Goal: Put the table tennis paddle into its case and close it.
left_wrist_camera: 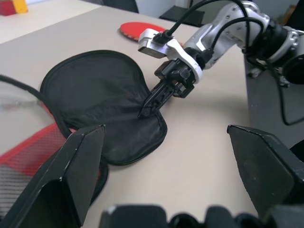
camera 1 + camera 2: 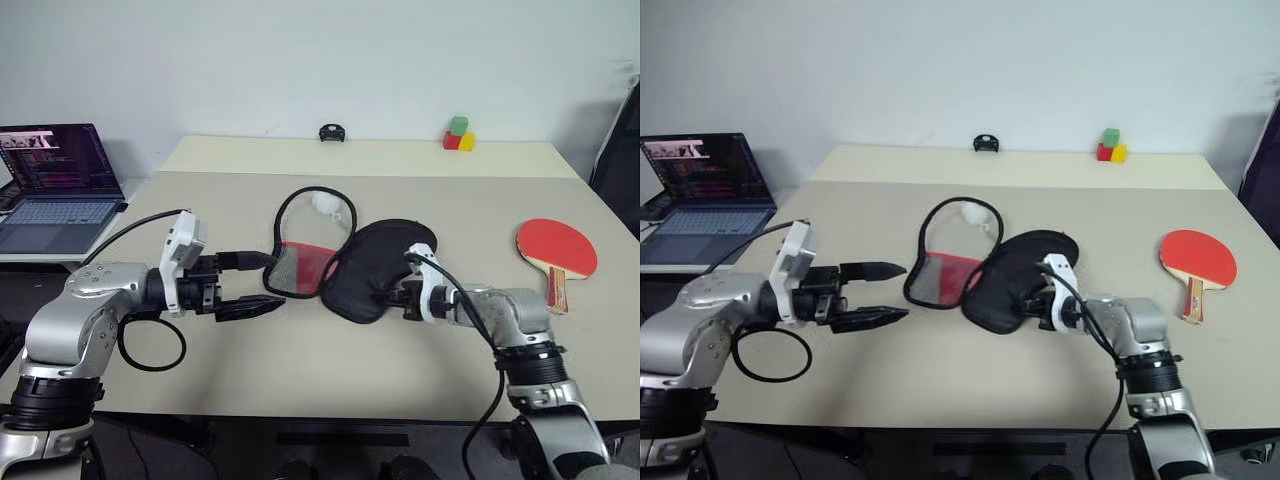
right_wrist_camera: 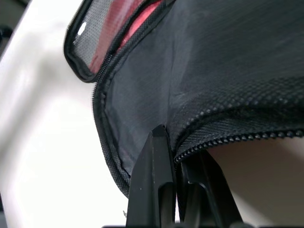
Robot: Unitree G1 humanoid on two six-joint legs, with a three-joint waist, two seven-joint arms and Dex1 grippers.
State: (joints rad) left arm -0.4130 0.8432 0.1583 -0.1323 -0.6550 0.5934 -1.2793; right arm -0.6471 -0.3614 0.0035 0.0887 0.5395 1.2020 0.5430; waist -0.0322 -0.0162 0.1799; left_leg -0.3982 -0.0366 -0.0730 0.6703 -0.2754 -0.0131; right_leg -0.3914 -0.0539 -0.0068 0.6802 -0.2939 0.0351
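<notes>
Case (image 2: 375,270) lay open mid-counter (image 2: 300,370); paddle (image 2: 556,247) near right edge, bare room between. Right fingers (image 1: 154,97) pinched case's zip edge. Left fingers (image 2: 250,285) spread wide, level, beside mesh flap (image 2: 300,268).

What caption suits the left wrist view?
Right gripper pinches the black case's edge; the red paddle waits behind.

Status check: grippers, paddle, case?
Right gripper shut on case edge. Left gripper open, empty, beside the mesh flap. Case unzipped, spread open. Paddle on table at robot's right, not in case. White ball inside case's mesh flap.
</notes>
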